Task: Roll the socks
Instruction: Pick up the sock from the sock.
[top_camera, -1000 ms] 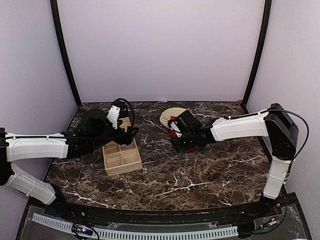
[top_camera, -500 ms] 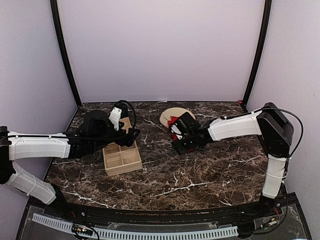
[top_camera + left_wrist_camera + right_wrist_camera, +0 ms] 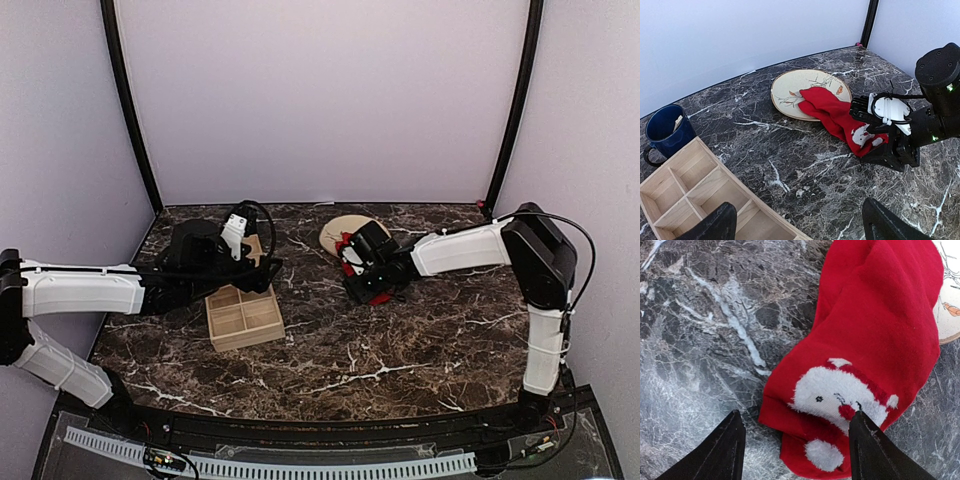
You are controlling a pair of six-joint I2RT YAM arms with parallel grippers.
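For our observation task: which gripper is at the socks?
The right gripper, open over the red socks; the left gripper hovers by the wooden tray.

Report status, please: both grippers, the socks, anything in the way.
Left gripper open, empty, near the wooden tray. Right gripper open over the socks, patterned end. Unrolled, other end on the plate.

The socks (image 3: 870, 330) are soft red cloth, with fuzzy white pile on the little face. The table (image 3: 790, 165) looks like polished dark marble — veined, faintly glossy. The divided tray (image 3: 695, 167) is pale, bare wood; the mug (image 3: 670, 140) is a glossy blue.
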